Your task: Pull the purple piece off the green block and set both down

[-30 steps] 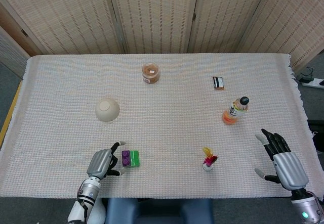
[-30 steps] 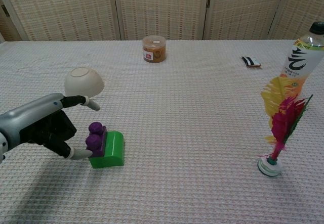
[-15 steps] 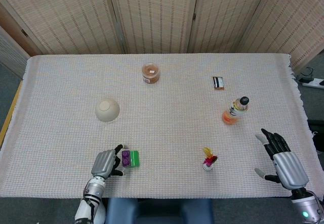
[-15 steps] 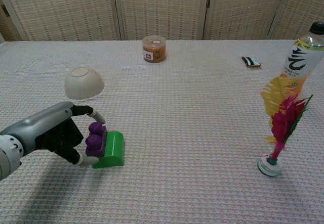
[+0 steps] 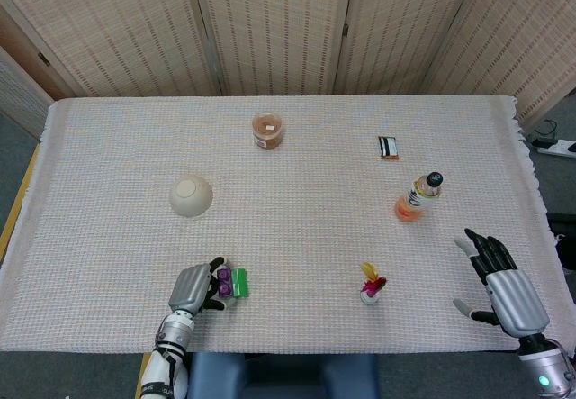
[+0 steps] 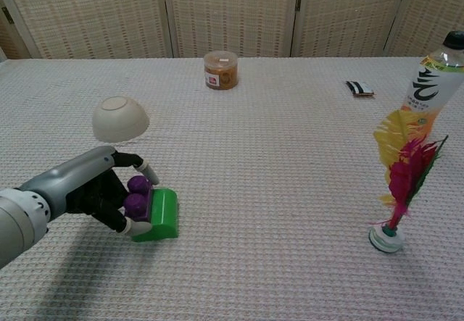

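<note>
The purple piece [image 6: 137, 194] is sitting attached to the left side of the green block [image 6: 162, 214], and the pair is resting on the surface [image 6: 275, 154] near its front edge, left of centre. In the head view the purple piece [image 5: 223, 281] is lying between my left hand [image 5: 192, 287] and the green block [image 5: 239, 282].

I am wrapping my left hand [image 6: 90, 189] around the purple piece: one finger is reaching over the top of it and another is touching its lower front beside the green block. The grip looks closed on the piece, with the block still lying on the surface.

I am holding my right hand [image 5: 500, 283] over the front right corner of the surface, fingers spread apart and gripping nothing. The chest view is not showing this hand.

Behind my left hand, an upturned white bowl [image 6: 119, 117] is resting on the surface, well apart from the block. Further back near the centre, a small round jar [image 6: 220, 69] with a brown lid is standing upright. On the right side, a feathered shuttlecock [image 6: 400, 183] is standing on its base, with a bottle [image 6: 435, 83] with a black cap upright behind it. A small dark packet [image 6: 360, 87] is lying flat further back.
</note>
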Controlling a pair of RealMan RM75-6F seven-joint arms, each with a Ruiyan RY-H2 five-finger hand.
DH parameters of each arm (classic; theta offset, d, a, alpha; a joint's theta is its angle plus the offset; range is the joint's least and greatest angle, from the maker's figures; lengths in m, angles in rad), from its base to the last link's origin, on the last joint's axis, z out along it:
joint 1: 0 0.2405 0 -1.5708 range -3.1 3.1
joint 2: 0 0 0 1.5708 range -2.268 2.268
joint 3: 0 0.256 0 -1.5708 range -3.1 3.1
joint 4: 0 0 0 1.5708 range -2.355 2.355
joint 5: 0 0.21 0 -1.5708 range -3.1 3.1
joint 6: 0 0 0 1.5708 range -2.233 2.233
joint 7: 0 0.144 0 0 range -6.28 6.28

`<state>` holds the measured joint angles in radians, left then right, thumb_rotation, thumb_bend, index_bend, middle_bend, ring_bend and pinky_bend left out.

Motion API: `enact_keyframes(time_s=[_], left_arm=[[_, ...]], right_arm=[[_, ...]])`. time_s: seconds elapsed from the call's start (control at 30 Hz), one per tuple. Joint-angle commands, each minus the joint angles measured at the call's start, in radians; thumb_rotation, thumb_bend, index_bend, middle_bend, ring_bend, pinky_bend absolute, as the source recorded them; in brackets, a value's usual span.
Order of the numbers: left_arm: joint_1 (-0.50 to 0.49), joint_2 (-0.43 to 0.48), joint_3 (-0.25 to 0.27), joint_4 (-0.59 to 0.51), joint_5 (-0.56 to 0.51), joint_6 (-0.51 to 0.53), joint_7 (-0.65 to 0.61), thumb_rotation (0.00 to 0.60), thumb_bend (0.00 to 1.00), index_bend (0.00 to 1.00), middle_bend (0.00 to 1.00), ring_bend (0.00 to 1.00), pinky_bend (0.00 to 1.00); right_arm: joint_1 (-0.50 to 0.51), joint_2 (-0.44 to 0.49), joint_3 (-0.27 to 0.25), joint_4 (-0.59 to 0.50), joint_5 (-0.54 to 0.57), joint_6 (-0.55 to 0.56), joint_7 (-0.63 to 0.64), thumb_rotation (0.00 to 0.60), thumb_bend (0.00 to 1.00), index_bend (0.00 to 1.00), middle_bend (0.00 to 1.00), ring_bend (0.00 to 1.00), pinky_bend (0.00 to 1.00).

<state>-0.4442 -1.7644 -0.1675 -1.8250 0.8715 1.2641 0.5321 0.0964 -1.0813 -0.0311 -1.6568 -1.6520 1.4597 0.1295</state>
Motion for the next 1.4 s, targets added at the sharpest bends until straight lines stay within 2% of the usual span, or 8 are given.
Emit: enact_keyframes(time_s=[0.03, 0.3, 0.43, 0.6, 0.8, 1.0, 1.17, 1.4], left_arm=[[-0.004, 0.003, -0.002, 0.003, -0.008, -0.002, -0.001, 0.6, 0.23, 0.38, 1.0, 1.0, 1.0], [-0.012, 0.004, 0.004, 0.022, -0.01, -0.004, -0.004, 0.6, 0.24, 0.49, 1.0, 1.0, 1.0], [-0.016, 0.009, 0.007, 0.027, -0.005, -0.005, -0.007, 0.6, 0.24, 0.48, 1.0, 1.0, 1.0], [-0.017, 0.017, 0.01, 0.032, 0.006, -0.003, -0.016, 0.6, 0.24, 0.54, 1.0, 1.0, 1.0], [-0.014, 0.033, 0.017, 0.013, 0.026, 0.008, -0.021, 0.6, 0.24, 0.65, 1.0, 1.0, 1.0], [-0.006, 0.066, 0.03, -0.038, 0.057, 0.025, -0.022, 0.6, 0.24, 0.68, 1.0, 1.0, 1.0], [0.0, 0.107, 0.03, -0.095, 0.046, 0.022, -0.031, 0.6, 0.24, 0.68, 1.0, 1.0, 1.0], [-0.007, 0.167, 0.003, -0.16, 0.029, 0.039, -0.017, 0.6, 0.24, 0.68, 1.0, 1.0, 1.0]], right_arm=[[0.0, -0.001, 0.0, 0.0, 0.0, 0.0, -0.001, 0.6, 0.24, 0.0, 0.0, 0.0, 0.0], [-0.001, -0.003, 0.001, 0.0, 0.003, 0.001, -0.008, 0.6, 0.24, 0.0, 0.0, 0.0, 0.0], [-0.001, -0.004, 0.002, 0.0, 0.007, -0.001, -0.009, 0.6, 0.24, 0.0, 0.0, 0.0, 0.0], [0.0, -0.005, 0.002, -0.001, 0.008, -0.003, -0.013, 0.6, 0.24, 0.0, 0.0, 0.0, 0.0], [0.001, -0.006, 0.0, -0.002, 0.008, -0.007, -0.018, 0.6, 0.24, 0.0, 0.0, 0.0, 0.0], [0.013, -0.012, -0.009, 0.005, -0.015, -0.022, -0.004, 0.6, 0.24, 0.0, 0.0, 0.0, 0.0], [0.069, -0.015, -0.04, 0.024, -0.091, -0.076, 0.165, 0.6, 0.24, 0.0, 0.0, 0.0, 0.0], [0.206, -0.011, -0.078, 0.02, -0.243, -0.116, 0.529, 0.6, 0.24, 0.0, 0.0, 0.0, 0.0]])
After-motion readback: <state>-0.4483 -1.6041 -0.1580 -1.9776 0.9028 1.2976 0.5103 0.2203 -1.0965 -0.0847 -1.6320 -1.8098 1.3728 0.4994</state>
